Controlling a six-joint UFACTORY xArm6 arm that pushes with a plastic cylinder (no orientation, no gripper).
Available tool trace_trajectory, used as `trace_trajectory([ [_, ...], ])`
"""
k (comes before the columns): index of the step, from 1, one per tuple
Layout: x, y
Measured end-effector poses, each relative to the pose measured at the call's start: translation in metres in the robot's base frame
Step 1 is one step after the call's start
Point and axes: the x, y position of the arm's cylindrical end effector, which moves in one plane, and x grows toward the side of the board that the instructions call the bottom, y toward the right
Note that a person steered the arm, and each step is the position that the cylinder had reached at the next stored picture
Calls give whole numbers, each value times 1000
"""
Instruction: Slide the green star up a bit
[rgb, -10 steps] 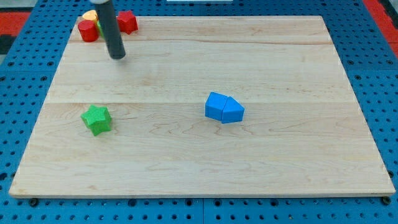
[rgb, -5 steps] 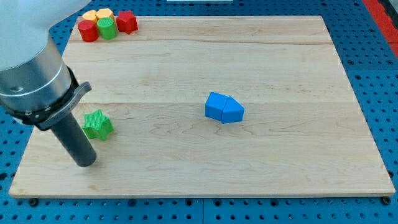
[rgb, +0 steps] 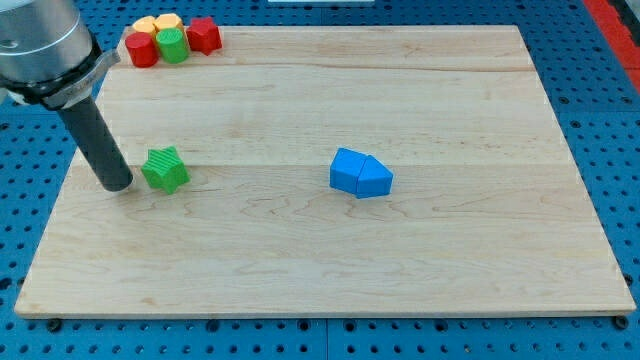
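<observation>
On the view's left side of the table (rgb: 300, 270), the green star (rgb: 165, 169) is seen, with my tip (rgb: 119, 184) just beside it at its 9 o'clock. No fingers are carried, only a rod. A push from here could send the star to 3 o'clock, not up. 2 blue blocks (rgb: 360, 173) are touching. 4 blocks (rgb: 170, 39) are packed at 12 o'clock and could be bumped.

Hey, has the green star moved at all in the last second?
Yes. The green star has shifted toward the view's top and slightly right, judged against the blue blocks; my tip is just left.
</observation>
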Motion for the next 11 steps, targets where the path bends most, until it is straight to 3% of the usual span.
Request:
trace_trajectory([
  [5,-5,16],
  [7,6,47],
  [10,-50,50],
  [11,-28,50],
])
